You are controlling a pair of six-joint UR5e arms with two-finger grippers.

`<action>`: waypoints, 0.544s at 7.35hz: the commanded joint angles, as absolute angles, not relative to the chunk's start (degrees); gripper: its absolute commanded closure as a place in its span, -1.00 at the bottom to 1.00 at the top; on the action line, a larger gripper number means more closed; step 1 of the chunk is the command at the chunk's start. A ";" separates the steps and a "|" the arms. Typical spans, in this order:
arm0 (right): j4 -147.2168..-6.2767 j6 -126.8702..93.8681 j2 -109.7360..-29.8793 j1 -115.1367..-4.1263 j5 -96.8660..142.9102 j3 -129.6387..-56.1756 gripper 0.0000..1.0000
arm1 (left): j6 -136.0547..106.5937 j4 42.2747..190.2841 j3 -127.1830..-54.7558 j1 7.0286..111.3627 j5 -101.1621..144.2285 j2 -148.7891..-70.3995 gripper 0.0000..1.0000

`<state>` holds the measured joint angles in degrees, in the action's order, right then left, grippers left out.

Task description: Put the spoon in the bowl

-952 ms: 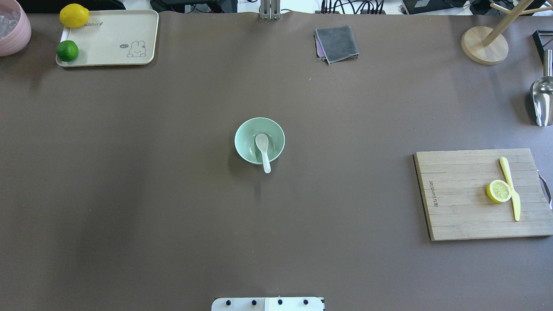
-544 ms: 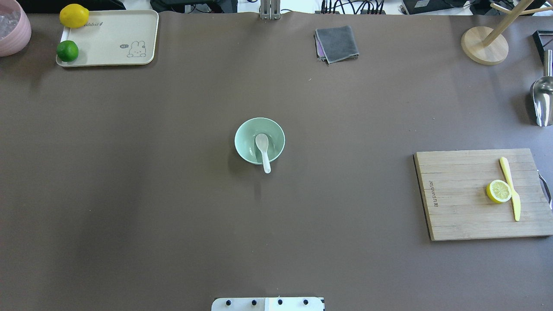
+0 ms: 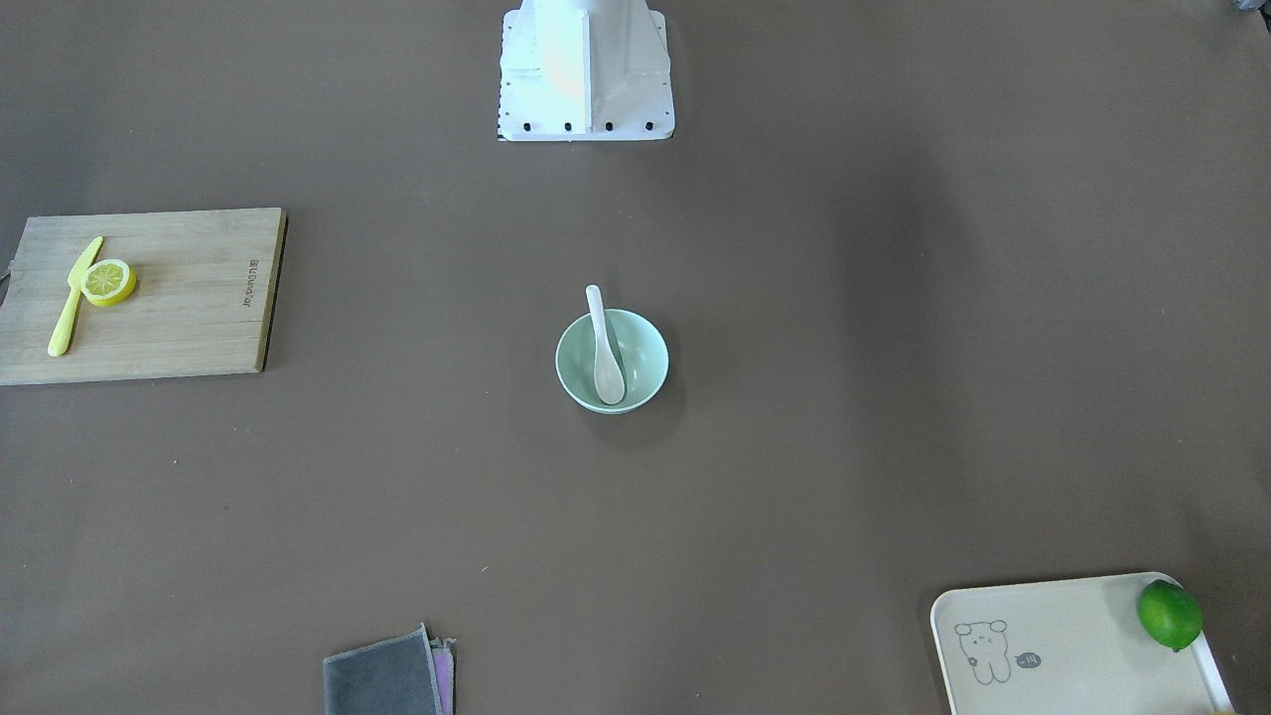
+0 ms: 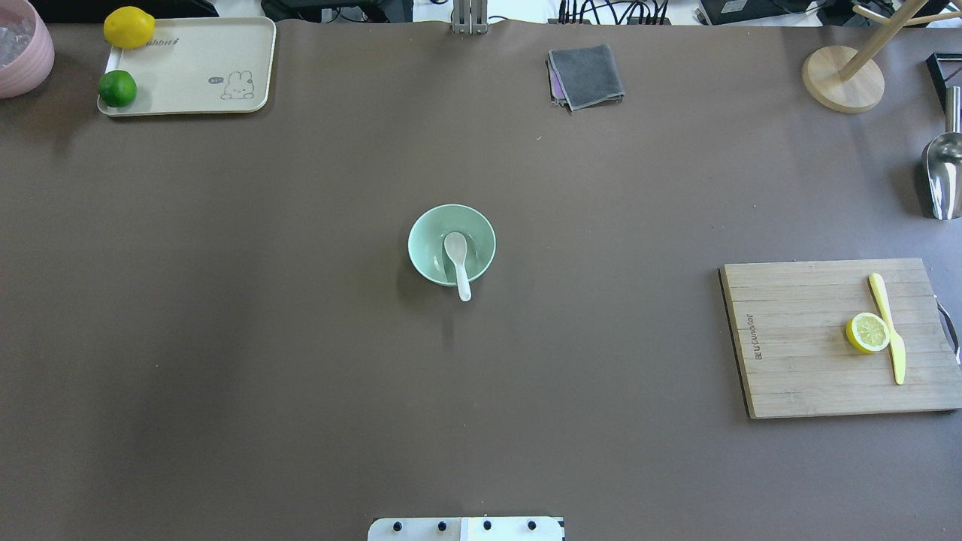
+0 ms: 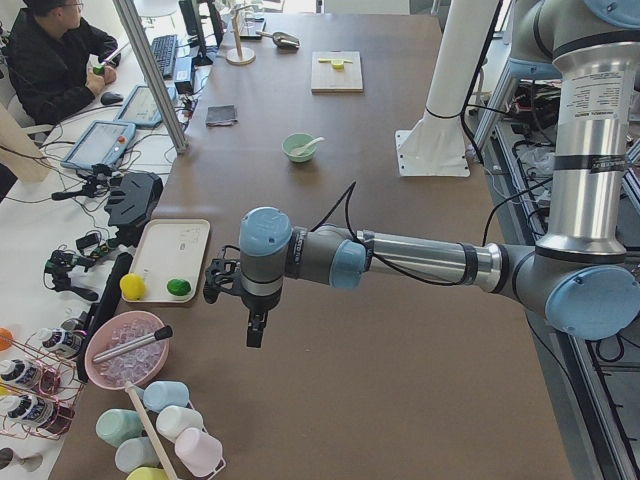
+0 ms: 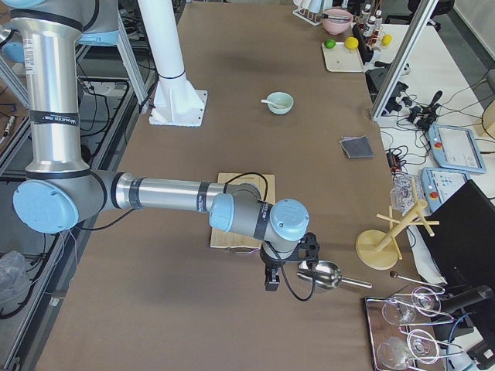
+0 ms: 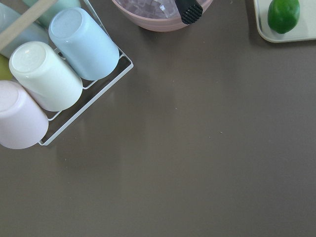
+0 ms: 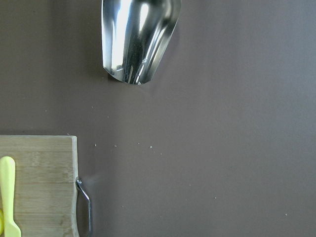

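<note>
You find the spoon (image 4: 458, 259) with its scoop inside the bowl (image 4: 423, 242) at mid-surface (image 4: 225, 315), handle resting over the rim on the robot's side. The left pincer (image 5: 256, 335) and right pincer (image 6: 269, 283) hang at opposite ends; you cannot tell how far apart either's jaws stand.

The left gripper (image 5: 256, 336) and right gripper (image 6: 270, 281) are only caught in the side views, so how the jaws stand can't be told. The tray (image 3: 1082, 636) and grey cloth (image 3: 382, 680) get chopped off by the bottom edge in the front-facing view. Overhead, the pink bowl (image 4: 37, 68) is clipped at the left edge, the metal scoop (image 4: 945, 176) at the right.
</note>
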<state>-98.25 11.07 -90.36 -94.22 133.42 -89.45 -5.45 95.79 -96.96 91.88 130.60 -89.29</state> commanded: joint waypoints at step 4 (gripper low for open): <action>-97.03 11.07 -90.44 -94.22 133.59 -88.42 -1.00 | -5.45 96.15 -95.98 91.85 130.61 -89.38 -0.96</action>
<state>-97.05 11.07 -90.44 -94.22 133.42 -88.84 -5.45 96.14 -96.04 91.85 130.61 -89.31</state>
